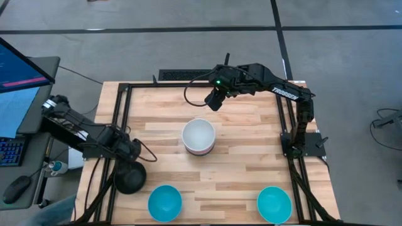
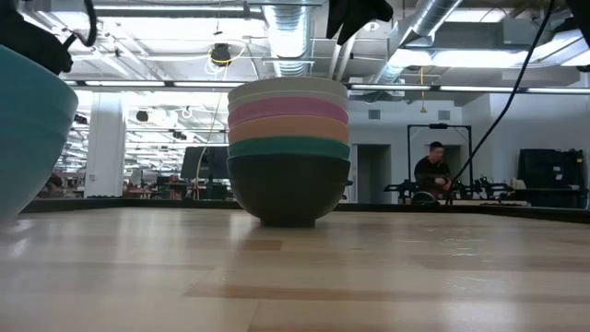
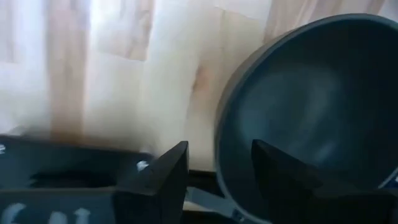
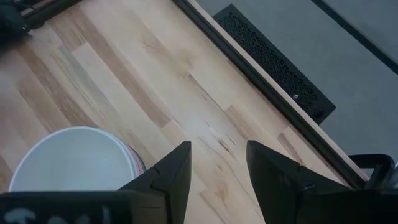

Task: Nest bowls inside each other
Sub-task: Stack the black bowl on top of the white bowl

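Observation:
A stack of nested bowls point(image 1: 199, 137) stands on its black bottom bowl at mid-table; in the low view the stack point(image 2: 289, 152) shows white on top, then pink, orange, dark green and black. A single black bowl point(image 1: 130, 177) sits at the table's left near edge. Two turquoise bowls point(image 1: 164, 203) point(image 1: 274, 204) rest along the near edge. My left gripper point(image 1: 133, 162) is open at the black bowl point(image 3: 311, 106), one finger either side of its rim. My right gripper point(image 1: 215, 100) is open in the air beyond the stack point(image 4: 71, 158). My left gripper point(image 3: 219, 149) has one finger point(image 3: 280, 174) inside the black bowl and the other point(image 3: 165, 180) outside its rim point(image 3: 219, 134), coming from above. The gap is wider than the wall, and I cannot tell whether either finger touches it.
A black frame rail point(image 1: 119, 119) runs around the table, and the black bowl lies close to its left side. A monitor and keyboard point(image 1: 16, 94) stand off the left edge. Bare wood lies right of the stack point(image 1: 251, 141). A person point(image 2: 430, 171) sits far behind.

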Motion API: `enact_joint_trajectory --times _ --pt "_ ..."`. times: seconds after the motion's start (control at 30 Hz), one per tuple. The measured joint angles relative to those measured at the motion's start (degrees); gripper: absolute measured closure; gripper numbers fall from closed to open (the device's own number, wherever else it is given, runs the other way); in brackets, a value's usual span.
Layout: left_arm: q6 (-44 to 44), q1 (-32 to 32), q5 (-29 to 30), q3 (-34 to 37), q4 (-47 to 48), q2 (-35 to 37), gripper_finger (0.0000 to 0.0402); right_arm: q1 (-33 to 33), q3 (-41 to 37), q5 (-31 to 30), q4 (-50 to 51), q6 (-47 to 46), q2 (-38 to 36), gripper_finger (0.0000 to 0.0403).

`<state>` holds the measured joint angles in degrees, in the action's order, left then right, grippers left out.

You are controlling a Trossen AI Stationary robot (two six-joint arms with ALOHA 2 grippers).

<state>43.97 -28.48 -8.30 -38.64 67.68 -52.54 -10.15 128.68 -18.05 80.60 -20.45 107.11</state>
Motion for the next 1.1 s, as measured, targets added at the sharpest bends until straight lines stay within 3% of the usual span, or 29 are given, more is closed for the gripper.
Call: enact_joint_trajectory --times 0.53,0.63,0.8,0.97,1.1 --pt "5.0 -5.0 2.8 7.3 -8.7 0.0 0.0236 0.0 0.0 0.0 0.4 1.0 0.0 0.0226" --pt "5.0 -5.0 2.5 7.3 -8.5 0.0 0.0266 -0.1 0.0 0.0 0.4 1.0 0.0 0.0225" --pt "5.5 -4.9 -0.4 7.1 -8.5 0.0 0.0383 -0.5 0.0 0.0 1.2 1.1 0.0 0.0227" --pt "4.4 -1.7 -3.6 3.1 -5.0 0.0 0.0397 -1.2 0.0 0.0 3.9 1.5 0.0 0.0227" --pt "-3.1 6.9 -3.1 -4.7 5.1 0.0 0.0399 -1.3 0.0 0.0 5.4 1.4 0.0 0.0230"
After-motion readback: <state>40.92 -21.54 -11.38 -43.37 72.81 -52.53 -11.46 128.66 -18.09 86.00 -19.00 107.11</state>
